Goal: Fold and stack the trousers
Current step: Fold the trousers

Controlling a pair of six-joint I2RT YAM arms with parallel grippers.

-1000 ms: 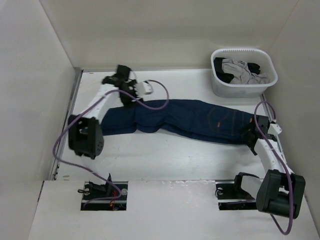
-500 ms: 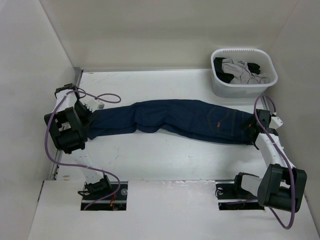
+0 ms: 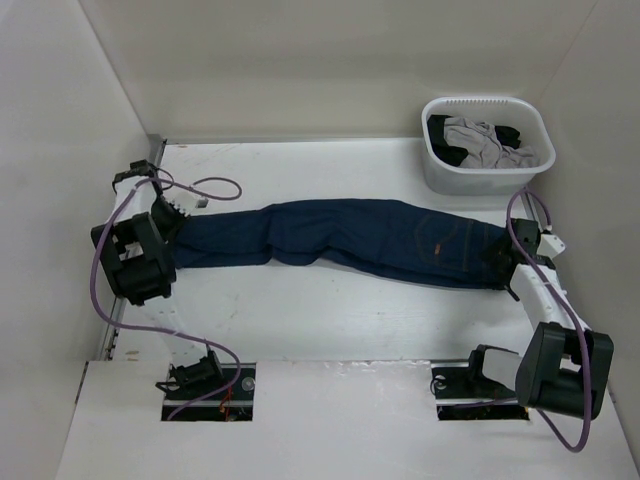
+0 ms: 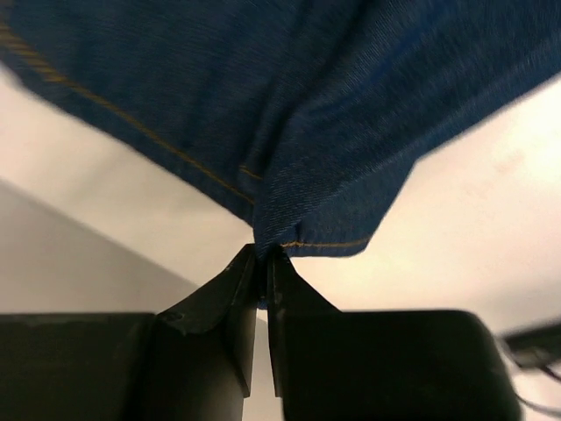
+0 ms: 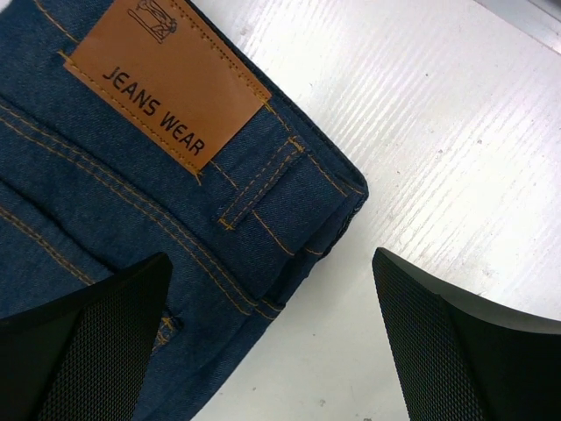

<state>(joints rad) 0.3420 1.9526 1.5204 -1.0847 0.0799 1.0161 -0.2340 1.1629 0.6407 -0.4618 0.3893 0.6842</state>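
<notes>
1. Navy jeans (image 3: 370, 240) lie stretched full length across the white table (image 3: 330, 320). In the top view they run from leg hems at 9 o'clock to waist at 3 o'clock, w/ a slight rumple approx mid-length
2. L gripper (image 3: 168, 213) sits at the 9 o'clock end, close to the side wall, right at the hem end of the legs
3. L wrist view: L gripper (image 4: 261, 256) is pinched tight on a hem corner of the jeans (image 4: 289, 105). The black fingers (image 4: 219, 307) are almost together w/ denim nipped between the tips, and the orange-stitched cloth fans away toward 12 o'clock
4. R gripper (image 3: 505, 262) is at the 3 o'clock end, over the waistband
5. R wrist view: R gripper (image 5: 270, 263) is spread wide and grips nothing. One finger (image 5: 79, 351) at 7 o'clock is over denim, the other at 5 o'clock is over bare table (image 5: 438, 114), and the waistband corner lies between them. Can't tell if the tips touch the cloth
6. Tan leather patch (image 5: 166, 83) reading "JEANS WEAR" is at 11 o'clock in that view, w/ a belt loop (image 5: 261, 189) just beside it toward 4 o'clock
7. White laundry basket (image 3: 480, 182) stands at the table's 1 o'clock corner, apart from the jeans, holding a grey garment (image 3: 478, 140) and black garment (image 3: 508, 132)
</notes>
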